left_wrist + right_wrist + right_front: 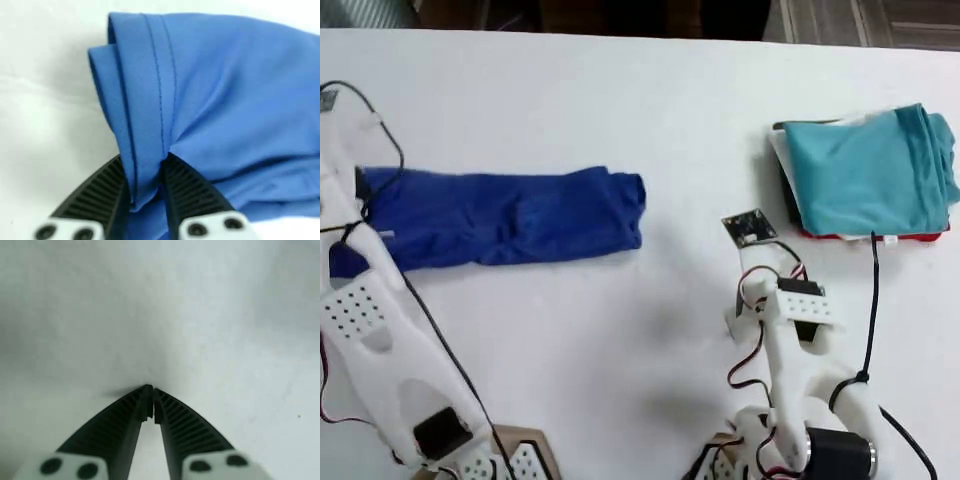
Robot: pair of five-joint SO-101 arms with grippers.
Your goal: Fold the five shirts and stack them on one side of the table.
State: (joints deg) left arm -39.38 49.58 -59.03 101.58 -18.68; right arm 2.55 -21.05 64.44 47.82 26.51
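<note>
A blue shirt (pixel 510 218) lies folded into a long strip across the left half of the table. My left gripper (pixel 145 175) is shut on the hemmed end of the blue shirt (pixel 210 90), at the strip's left end; the left arm (pixel 370 320) runs along the table's left edge. A stack of folded shirts (pixel 865 172), teal on top with red and white edges beneath, sits at the right side. My right gripper (pixel 150 400) is shut with nothing in it, its tips down near the bare tabletop; the right arm (pixel 798 330) stands in front of the stack.
The white table (pixel 650 110) has open room in the middle and along the back. Cables (pixel 872 300) trail from the right arm toward the stack. The arm bases (pixel 520 460) sit at the front edge.
</note>
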